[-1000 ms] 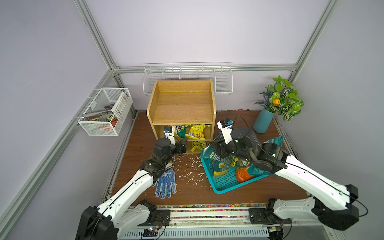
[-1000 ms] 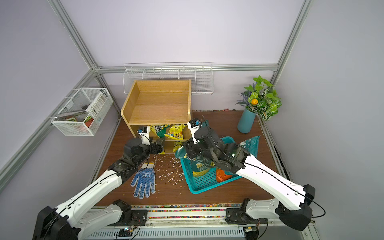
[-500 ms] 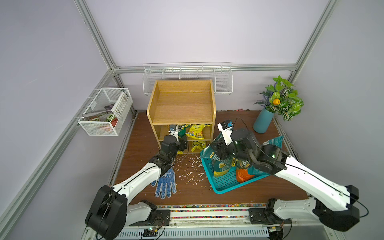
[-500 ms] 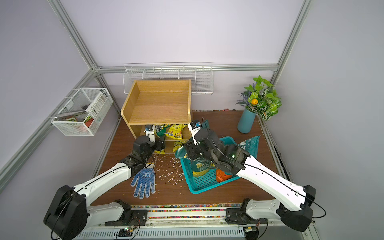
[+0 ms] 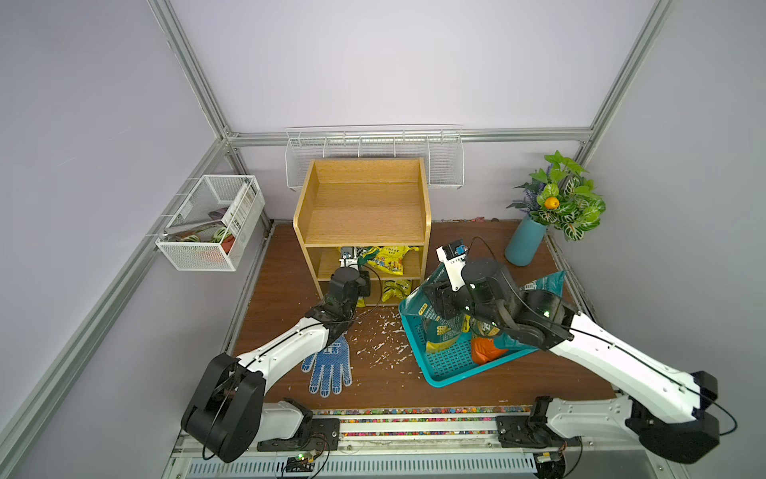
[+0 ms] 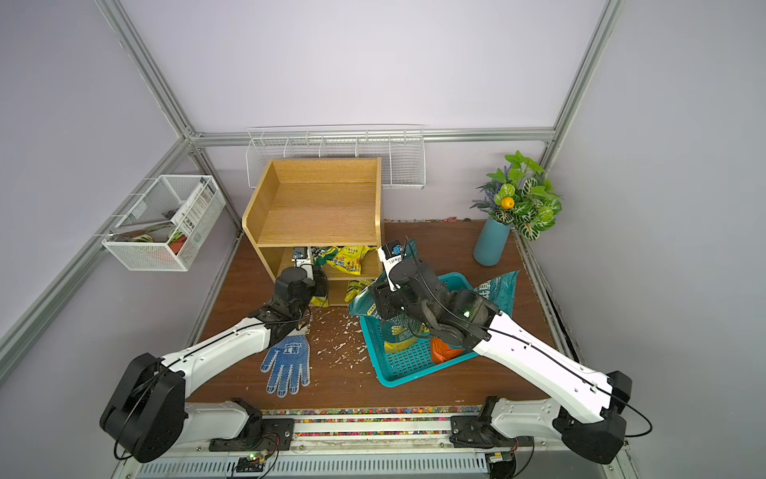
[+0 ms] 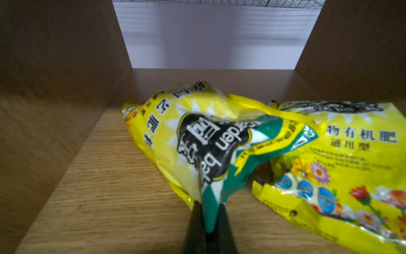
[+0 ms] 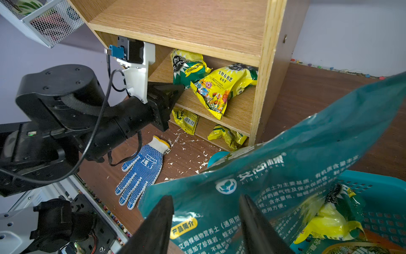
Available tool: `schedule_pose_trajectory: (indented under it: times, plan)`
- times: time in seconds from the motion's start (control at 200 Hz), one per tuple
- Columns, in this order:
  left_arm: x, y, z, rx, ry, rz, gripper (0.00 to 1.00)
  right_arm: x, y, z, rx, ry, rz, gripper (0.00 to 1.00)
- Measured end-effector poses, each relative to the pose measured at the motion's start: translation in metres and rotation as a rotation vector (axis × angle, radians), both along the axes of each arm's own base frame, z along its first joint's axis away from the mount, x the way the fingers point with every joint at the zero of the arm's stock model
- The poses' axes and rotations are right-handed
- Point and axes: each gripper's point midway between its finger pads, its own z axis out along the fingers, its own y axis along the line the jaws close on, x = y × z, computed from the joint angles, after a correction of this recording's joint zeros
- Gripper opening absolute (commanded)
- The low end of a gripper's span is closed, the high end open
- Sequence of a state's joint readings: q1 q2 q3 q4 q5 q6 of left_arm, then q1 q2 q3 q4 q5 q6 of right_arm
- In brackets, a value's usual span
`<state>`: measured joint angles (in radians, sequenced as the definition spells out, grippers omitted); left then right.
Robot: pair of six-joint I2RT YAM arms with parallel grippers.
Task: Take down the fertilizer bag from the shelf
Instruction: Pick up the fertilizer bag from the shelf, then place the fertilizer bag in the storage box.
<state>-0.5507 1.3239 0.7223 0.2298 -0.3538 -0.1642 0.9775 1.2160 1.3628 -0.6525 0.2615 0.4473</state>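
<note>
My left fingers [image 7: 194, 228] are clenched on the near green corner of the yellow fertilizer bag [image 7: 197, 136]. It lies at the left of the middle tier of the shelf [image 5: 364, 207], overlapping a second yellow bag [image 7: 340, 165] on its right. My right fingers [image 8: 158, 224] stand apart against the teal soil bag [image 8: 285, 176] in the basket [image 5: 452, 365].

Left fingers [image 7: 195, 231] together, right fingers [image 8: 158, 226] apart
</note>
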Motion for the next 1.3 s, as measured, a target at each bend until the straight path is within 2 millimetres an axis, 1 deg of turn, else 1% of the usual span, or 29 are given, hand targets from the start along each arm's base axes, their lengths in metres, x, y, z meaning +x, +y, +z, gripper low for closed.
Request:
schedule_pose_trajectory:
  times: [0.145, 0.235, 0.355, 0.52, 0.635, 0.715, 0.775, 0.845, 0.94, 1.135, 1.205, 1.295]
  plan:
    - [-0.014, 0.0, 0.001, -0.01, 0.051, -0.032, 0.0, 0.0, 0.0, -0.006, -0.012, 0.009, 0.001, 0.54]
    - [-0.023, 0.004, 0.008, -0.03, 0.073, -0.041, 0.0, -0.001, 0.0, -0.007, -0.013, 0.01, 0.002, 0.54]
    - [-0.039, 0.014, 0.031, -0.091, 0.066, -0.045, 0.0, -0.001, 0.0, -0.008, -0.013, 0.012, 0.003, 0.54]
    - [-0.065, 0.017, 0.067, -0.2, 0.02, -0.095, 0.0, -0.001, 0.001, -0.006, -0.004, 0.009, 0.008, 0.53]
    - [-0.083, 0.019, 0.081, -0.255, 0.012, -0.127, 0.0, -0.003, 0.007, -0.003, 0.019, 0.011, 0.03, 0.55]
    - [-0.096, 0.02, 0.085, -0.287, 0.026, -0.148, 0.0, -0.006, 0.011, 0.002, 0.037, 0.014, 0.053, 0.61]
    - [-0.106, 0.02, 0.087, -0.316, 0.041, -0.172, 0.0, -0.01, 0.017, 0.007, 0.049, 0.01, 0.08, 0.68]
    - [-0.118, 0.015, 0.09, -0.358, 0.061, -0.215, 0.0, -0.016, 0.029, 0.013, 0.068, 0.002, 0.119, 0.75]
    - [-0.13, 0.005, 0.094, -0.42, 0.103, -0.28, 0.0, -0.023, 0.048, 0.018, 0.107, 0.003, 0.175, 0.79]
    - [-0.148, -0.016, 0.103, -0.551, 0.2, -0.392, 0.0, -0.034, 0.079, 0.02, 0.148, 0.009, 0.261, 0.8]
    - [-0.154, -0.021, 0.108, -0.58, 0.22, -0.424, 0.0, -0.035, 0.084, 0.015, 0.141, 0.018, 0.271, 0.8]
    - [-0.162, -0.025, 0.118, -0.596, 0.226, -0.471, 0.0, -0.031, 0.085, 0.012, 0.132, 0.023, 0.251, 0.8]
